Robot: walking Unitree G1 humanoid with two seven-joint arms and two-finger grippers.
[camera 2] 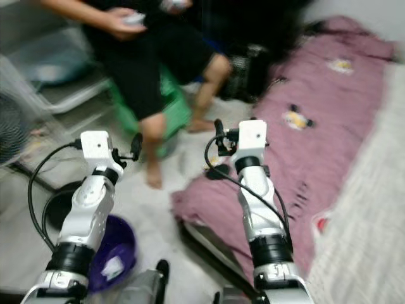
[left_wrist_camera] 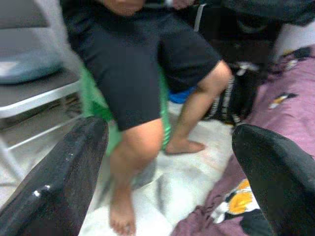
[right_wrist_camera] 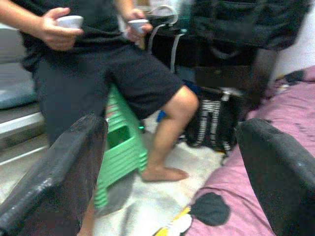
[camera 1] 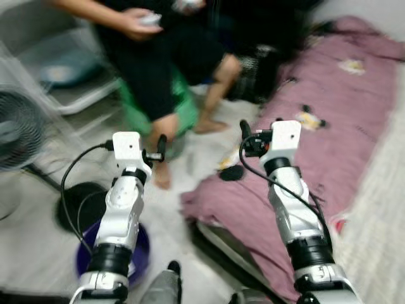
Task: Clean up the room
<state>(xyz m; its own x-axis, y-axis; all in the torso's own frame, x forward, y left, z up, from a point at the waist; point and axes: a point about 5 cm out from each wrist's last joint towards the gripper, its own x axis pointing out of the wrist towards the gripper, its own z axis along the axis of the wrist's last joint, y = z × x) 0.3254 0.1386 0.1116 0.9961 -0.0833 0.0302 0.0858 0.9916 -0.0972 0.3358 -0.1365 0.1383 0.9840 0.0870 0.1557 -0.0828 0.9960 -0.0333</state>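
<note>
Both arms are raised in front of me. My left gripper (camera 1: 159,147) is open and holds nothing; its fingers (left_wrist_camera: 59,182) frame a seated person's legs. My right gripper (camera 1: 247,134) is open too, hovering over the near corner of a mauve blanket (camera 1: 329,145) spread on a mattress at the right. A small black and yellow print shows on the blanket's edge, just beyond and below the right gripper. The views are blurred.
A person (camera 1: 158,57) sits on a green stool (right_wrist_camera: 120,147) straight ahead, bare feet on the floor, a white object in each hand. A purple basin (camera 2: 114,253) is by my left arm. A fan (camera 1: 16,126) and a grey chair (camera 1: 69,76) stand left; black bags (right_wrist_camera: 221,113) behind.
</note>
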